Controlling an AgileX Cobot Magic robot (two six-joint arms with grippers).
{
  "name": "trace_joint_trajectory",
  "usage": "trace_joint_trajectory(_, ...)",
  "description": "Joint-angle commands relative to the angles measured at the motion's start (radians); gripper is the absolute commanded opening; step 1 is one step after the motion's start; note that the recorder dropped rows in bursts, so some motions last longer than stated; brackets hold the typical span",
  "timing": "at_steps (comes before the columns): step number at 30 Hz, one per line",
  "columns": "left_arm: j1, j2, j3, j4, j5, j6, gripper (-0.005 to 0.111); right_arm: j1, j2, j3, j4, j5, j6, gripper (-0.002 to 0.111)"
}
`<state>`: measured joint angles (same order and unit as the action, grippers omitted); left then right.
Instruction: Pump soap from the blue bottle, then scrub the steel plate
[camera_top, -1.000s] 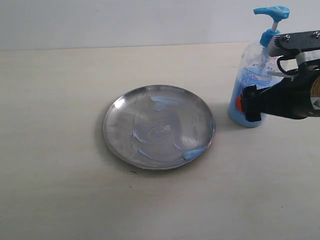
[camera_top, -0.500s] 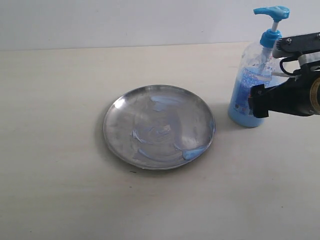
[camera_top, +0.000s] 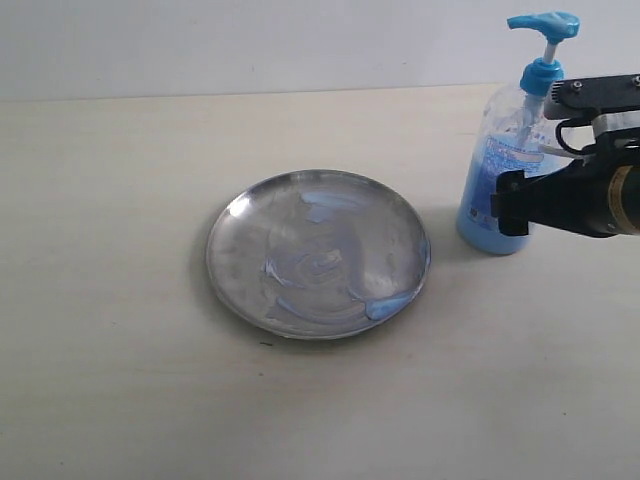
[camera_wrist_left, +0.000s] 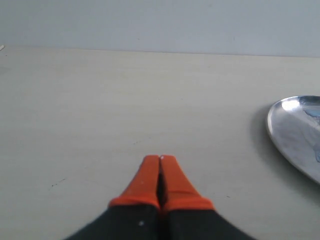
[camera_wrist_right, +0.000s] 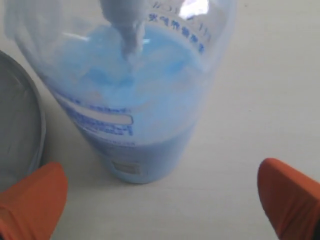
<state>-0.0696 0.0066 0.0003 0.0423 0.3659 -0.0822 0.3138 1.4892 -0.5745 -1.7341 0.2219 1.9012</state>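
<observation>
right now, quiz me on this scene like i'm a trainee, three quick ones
1. True or false: the right pincer is clamped on the blue bottle.
2. Where does the thickest blob of soap lie on the steel plate? A by the rim; B dead centre; C there is none.
3. Fill in: the left pincer is ___.
Key: 1 false, its jaws stand wide, clear of the bottle's sides. 2 A. 3 shut.
</observation>
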Motion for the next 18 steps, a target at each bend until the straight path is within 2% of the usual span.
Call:
trace_joint_trajectory(1, -0.004, -0.007, 0.0, 0.0, -0.012, 0.0, 0.0, 0.001, 0.002, -0.032, -0.01, -0.045, -0.026, 0.1)
trace_joint_trajectory(10, -0.004, -0.007, 0.0, 0.0, -0.012, 0.001, 0.0, 0.001, 0.002, -0.053, -0.01, -0.014, -0.034, 0.1)
trace_joint_trajectory(18, -0.004, -0.007, 0.0, 0.0, -0.012, 0.001, 0.0, 0.001, -0.03, -0.053, -0.01, -0.139, -0.062, 0.1)
